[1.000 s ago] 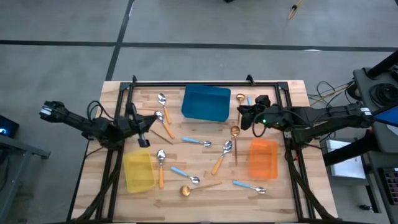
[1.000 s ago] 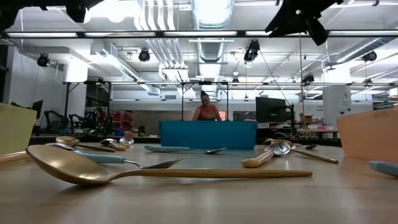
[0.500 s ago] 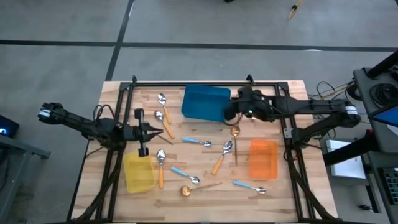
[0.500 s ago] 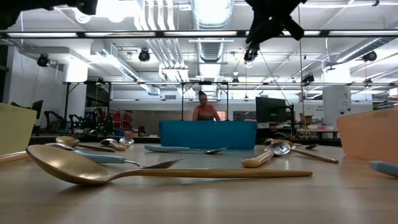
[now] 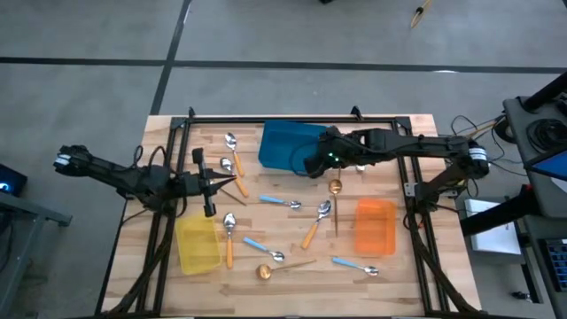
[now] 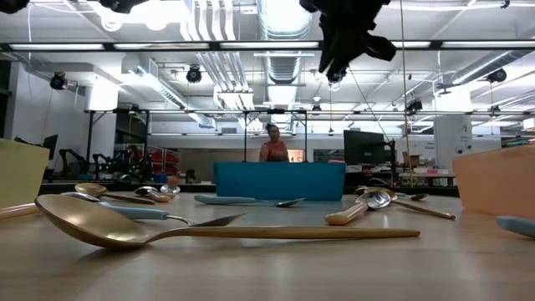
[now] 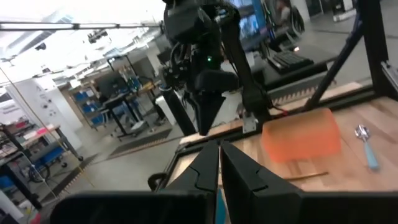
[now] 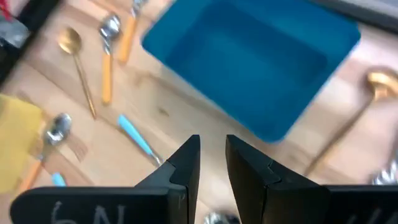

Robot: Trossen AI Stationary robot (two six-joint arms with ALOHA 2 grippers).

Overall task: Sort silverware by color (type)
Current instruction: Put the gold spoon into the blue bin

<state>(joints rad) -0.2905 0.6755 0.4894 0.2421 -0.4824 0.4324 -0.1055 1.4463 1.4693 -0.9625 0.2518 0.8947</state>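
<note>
Under the right gripper [image 5: 312,165] sits a bin [image 5: 292,146] — spoons [image 5: 282,203] lie scattered nearby, another bin [image 5: 375,225] well apart.

A blue bin [image 5: 293,146] stands at the far middle of the wooden table [image 5: 399,266], with its open side up. A yellow bin [image 5: 197,245] sits near the front left corner, and an orange bin [image 5: 375,227] sits at the right side, well apart from the yellow one. A black metal frame [image 5: 266,117] runs along the table edges. In the low view, a person [image 6: 272,144] is in the room behind the blue bin, and ceiling lights [image 6: 226,46] and a dark monitor [image 6: 362,148] show there too.
</note>
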